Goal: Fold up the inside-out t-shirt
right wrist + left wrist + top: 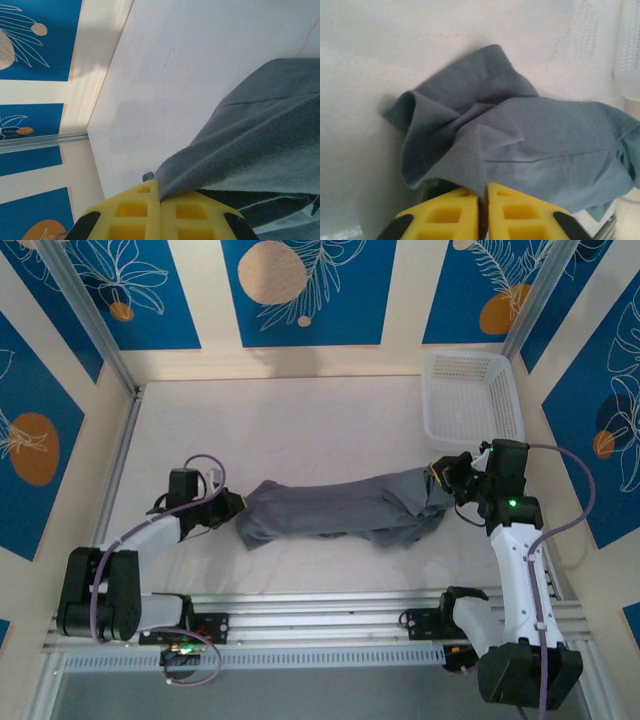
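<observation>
The inside-out t-shirt (335, 510) is a slate-grey bundle stretched sideways across the middle of the white table, bunched into a long band. My left gripper (238, 504) is shut on its left end; in the left wrist view a fold of the t-shirt (530, 145) runs down into the closed yellow fingers (445, 215) of the left gripper (483, 192). My right gripper (440, 472) is shut on the shirt's right end. The right wrist view has the t-shirt (260, 135) pinched between the yellow fingers (200, 215) of the right gripper (160, 192).
A white mesh basket (471, 392) stands at the back right corner of the table (290, 430). Blue patterned panels wall the table on three sides. An aluminium rail (330, 605) with the arm bases runs along the near edge.
</observation>
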Available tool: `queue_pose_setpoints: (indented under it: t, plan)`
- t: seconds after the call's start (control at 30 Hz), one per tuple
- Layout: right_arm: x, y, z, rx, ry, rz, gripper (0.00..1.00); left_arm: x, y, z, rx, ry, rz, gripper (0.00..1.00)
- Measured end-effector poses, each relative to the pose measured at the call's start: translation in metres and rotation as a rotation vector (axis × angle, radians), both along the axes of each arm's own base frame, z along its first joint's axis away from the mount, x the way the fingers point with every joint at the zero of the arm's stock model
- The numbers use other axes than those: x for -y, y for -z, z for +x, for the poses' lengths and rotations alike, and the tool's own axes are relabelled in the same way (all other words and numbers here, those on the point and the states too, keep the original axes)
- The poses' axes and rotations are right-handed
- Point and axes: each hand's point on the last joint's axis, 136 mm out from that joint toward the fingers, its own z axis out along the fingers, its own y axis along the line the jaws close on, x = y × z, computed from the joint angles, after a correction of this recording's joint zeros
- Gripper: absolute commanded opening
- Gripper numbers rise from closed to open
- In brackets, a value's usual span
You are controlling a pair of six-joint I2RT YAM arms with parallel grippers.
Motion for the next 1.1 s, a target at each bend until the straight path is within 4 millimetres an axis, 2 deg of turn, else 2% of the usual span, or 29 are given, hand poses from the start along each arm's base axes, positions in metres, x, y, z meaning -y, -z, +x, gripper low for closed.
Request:
queue_pose_setpoints:
  t: [0.1,0.13,0.2,0.23,0.3,0.37,0.43,0.47,0.53,0.57,0.67,0.77,0.9,1.1]
  plan:
    - [0.001,-0.005,0.001,0.011,0.006,-0.005,0.00,0.000,-0.006,0.001,0.011,0.003,0.002,0.00]
    - [0.002,-0.009,0.002,0.016,0.008,-0.007,0.00,-0.001,-0.014,0.004,0.022,0.001,0.003,0.00]
    - [0.003,-0.028,0.007,0.033,0.016,-0.007,0.00,-0.004,-0.048,0.016,0.071,-0.014,0.011,0.00]
    - [0.004,-0.049,0.014,0.057,0.021,-0.008,0.00,-0.006,-0.076,0.028,0.123,-0.019,0.016,0.00]
    - [0.006,-0.106,0.030,0.153,0.025,-0.015,0.00,-0.010,-0.164,0.057,0.296,-0.027,0.040,0.00]
    - [0.009,-0.189,0.041,0.329,0.038,-0.040,0.00,-0.015,-0.285,0.075,0.559,-0.045,0.065,0.00]
    - [0.011,-0.262,0.032,0.508,0.061,-0.072,0.00,-0.021,-0.394,0.061,0.810,-0.066,0.082,0.00]
    - [0.012,-0.294,0.020,0.588,0.077,-0.087,0.00,-0.023,-0.433,0.046,0.909,-0.077,0.092,0.00]
    - [0.012,-0.348,-0.011,0.733,0.105,-0.116,0.00,-0.029,-0.488,0.011,1.056,-0.101,0.110,0.00]
    - [0.013,-0.370,-0.027,0.797,0.119,-0.131,0.00,-0.031,-0.505,-0.006,1.105,-0.110,0.121,0.00]
    - [0.013,-0.415,-0.068,0.934,0.153,-0.167,0.00,-0.038,-0.534,-0.050,1.202,-0.137,0.149,0.00]
    - [0.013,-0.444,-0.095,1.021,0.172,-0.203,0.00,-0.046,-0.545,-0.069,1.245,-0.174,0.196,0.00]
    - [0.018,-0.467,-0.108,1.083,0.213,-0.270,0.00,-0.063,-0.551,-0.082,1.257,-0.250,0.296,0.00]
    - [0.026,-0.488,-0.107,1.129,0.255,-0.377,0.00,-0.098,-0.569,-0.100,1.262,-0.418,0.464,0.00]
